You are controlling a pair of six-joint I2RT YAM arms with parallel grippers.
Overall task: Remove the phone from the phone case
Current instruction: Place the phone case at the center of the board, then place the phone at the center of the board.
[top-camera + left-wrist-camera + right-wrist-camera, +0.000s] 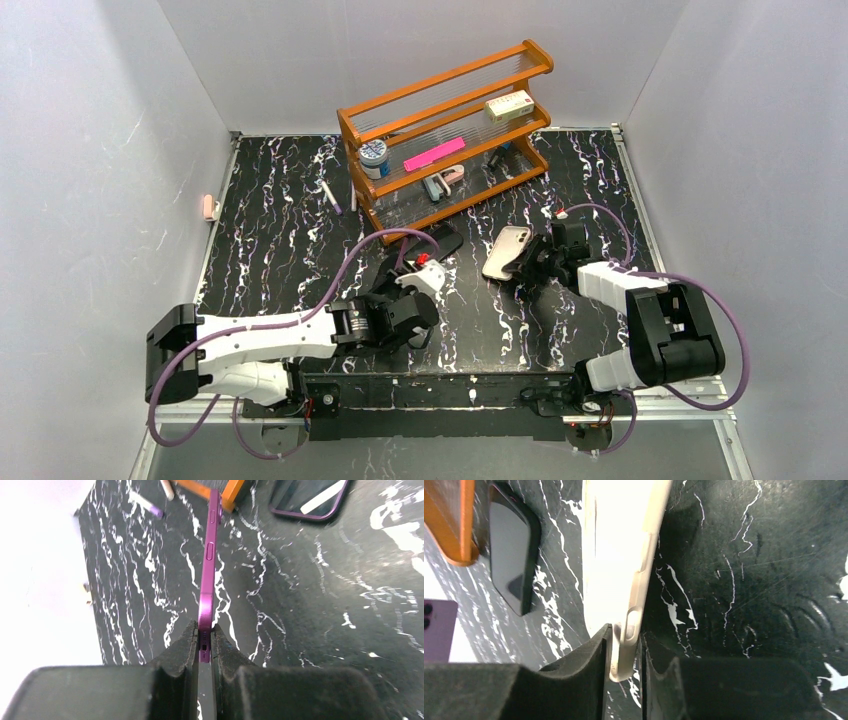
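The purple phone (207, 570) is out of its case and stands edge-on above the black marbled table. My left gripper (204, 630) is shut on its bottom end, by the charging port. The same phone's back with its lenses shows at the left edge of the right wrist view (438, 629). The cream phone case (507, 252) is empty and tilted at centre right. My right gripper (626, 636) is opening, with the case's side wall (621, 545) still between its fingers near a button bump. The two arms are apart.
A dark phone with a purple rim (310, 497) lies flat on the table near the foot of the orange rack (445, 130). The rack holds several small items. A pen (330, 196) lies left of the rack. White walls close in three sides.
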